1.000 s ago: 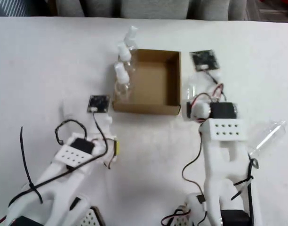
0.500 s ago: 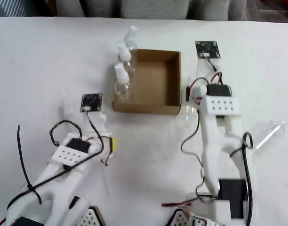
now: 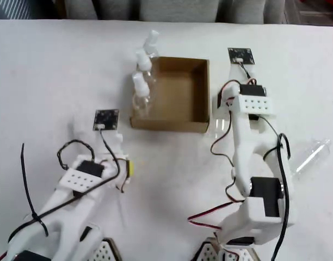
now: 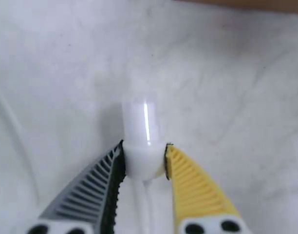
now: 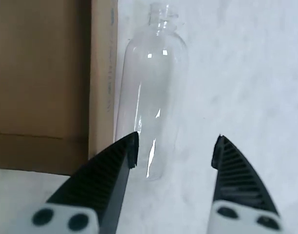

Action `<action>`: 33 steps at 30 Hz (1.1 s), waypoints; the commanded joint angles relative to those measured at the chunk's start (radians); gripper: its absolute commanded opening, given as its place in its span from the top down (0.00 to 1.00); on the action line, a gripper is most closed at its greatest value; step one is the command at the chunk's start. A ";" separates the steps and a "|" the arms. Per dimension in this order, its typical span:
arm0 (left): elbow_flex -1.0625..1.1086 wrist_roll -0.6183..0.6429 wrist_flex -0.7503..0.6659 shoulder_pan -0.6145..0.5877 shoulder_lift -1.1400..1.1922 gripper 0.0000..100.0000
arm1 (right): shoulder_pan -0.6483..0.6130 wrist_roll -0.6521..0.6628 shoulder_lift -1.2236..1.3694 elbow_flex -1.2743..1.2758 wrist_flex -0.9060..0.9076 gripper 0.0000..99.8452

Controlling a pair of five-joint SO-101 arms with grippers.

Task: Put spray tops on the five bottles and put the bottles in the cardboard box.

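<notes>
As it lies open-necked, the bottle (image 5: 151, 107) looks clear.

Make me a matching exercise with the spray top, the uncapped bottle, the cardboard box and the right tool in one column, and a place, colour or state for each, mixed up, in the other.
1. spray top
2. uncapped bottle
3. cardboard box
4. right tool

A. open
B. brown
C. clamped in the left tool
D. lying beside the box

Pairs: 1-C, 2-D, 3-B, 4-A.
</notes>
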 commanded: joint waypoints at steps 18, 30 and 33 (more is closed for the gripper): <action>0.002 -0.014 -0.023 -0.008 -0.022 0.98 | -0.010 0.146 -0.010 0.195 -0.104 0.84; 0.003 -0.014 -0.023 -0.008 -0.022 0.98 | 0.139 0.140 -0.154 0.199 0.137 0.97; 0.003 -0.014 -0.023 -0.008 -0.022 0.98 | 0.180 0.138 -0.231 0.236 0.208 0.97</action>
